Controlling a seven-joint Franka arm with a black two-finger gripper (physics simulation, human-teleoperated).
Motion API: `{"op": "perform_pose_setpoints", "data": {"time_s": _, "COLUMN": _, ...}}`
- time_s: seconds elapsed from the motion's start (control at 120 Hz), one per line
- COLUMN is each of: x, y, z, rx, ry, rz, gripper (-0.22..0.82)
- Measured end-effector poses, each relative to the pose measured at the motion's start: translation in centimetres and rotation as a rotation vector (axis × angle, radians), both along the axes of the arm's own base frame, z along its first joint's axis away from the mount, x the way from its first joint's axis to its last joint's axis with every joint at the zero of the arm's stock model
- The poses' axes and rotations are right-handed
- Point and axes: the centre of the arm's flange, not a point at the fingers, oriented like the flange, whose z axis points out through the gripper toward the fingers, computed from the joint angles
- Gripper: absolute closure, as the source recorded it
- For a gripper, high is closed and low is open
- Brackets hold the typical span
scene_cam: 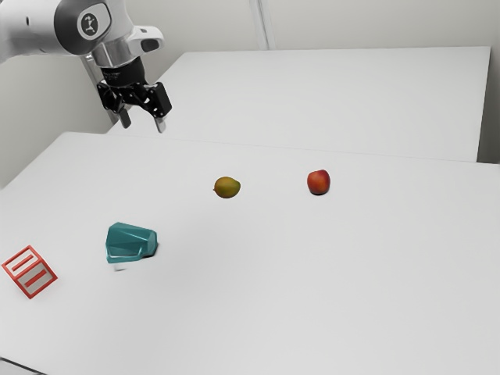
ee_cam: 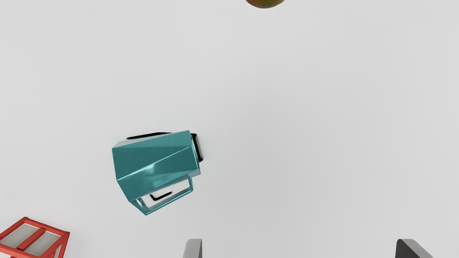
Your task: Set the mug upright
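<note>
While your tool [scene_cam: 143,126] hangs wide open and empty, the mug [ee_cam: 157,161] lies on its side on the worktop [scene_cam: 312,273], looking stiff, probably slick: pinch its faceted body, not the thin handle [ee_cam: 169,203]!

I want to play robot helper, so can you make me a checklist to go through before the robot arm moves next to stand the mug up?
1. Fingers open and apart: ok, there is a wide gap between them.
2. Nothing held: ok, only bare table shows between the fingers.
3. Mug standing up: not ok, it lies on its side.
4. Mug's handle easy to find: ok, the wrist view shows it sticking out from the mug's side.
5. Fingers at the mug: not ok, they are up high, away from it.
6. Red-framed block not touching the mug: ok, there is a gap.
</note>
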Motion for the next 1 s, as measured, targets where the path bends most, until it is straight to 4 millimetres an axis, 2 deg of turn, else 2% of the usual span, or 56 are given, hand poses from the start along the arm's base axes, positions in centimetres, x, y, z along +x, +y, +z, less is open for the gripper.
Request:
{"op": "perform_pose_setpoints", "data": {"time_s": 0.142, "x": -0.1, "y": -0.1, "z": 0.2, "rx": 0.0, "ry": -0.003, "rz": 0.0, "gripper": 0.02}}
{"op": "perform_pose_setpoints", "data": {"time_s": 0.342, "x": -1.9, "y": -0.3, "z": 1.1, "rx": 0.0, "ry": -0.009, "rz": -0.002, "gripper": 0.02}}
{"op": "perform_pose_setpoints", "data": {"time_s": 0.417, "x": -2.6, "y": 0.3, "z": 1.5, "rx": -0.001, "ry": -0.01, "rz": 0.009, "gripper": 0.02}}
{"op": "perform_pose_setpoints", "data": {"time_s": 0.775, "x": -4.4, "y": 11.2, "z": 0.7, "rx": -0.055, "ry": 0.008, "rz": 0.188, "gripper": 0.02}}
{"op": "perform_pose_setpoints", "data": {"time_s": 0.933, "x": -5.8, "y": 16.7, "z": -0.5, "rx": -0.171, "ry": -0.001, "rz": 0.252, "gripper": 0.02}}
{"op": "perform_pose_setpoints", "data": {"time_s": 1.0, "x": -6.3, "y": 18.3, "z": -1.6, "rx": -0.217, "ry": -0.006, "rz": 0.263, "gripper": 0.02}}
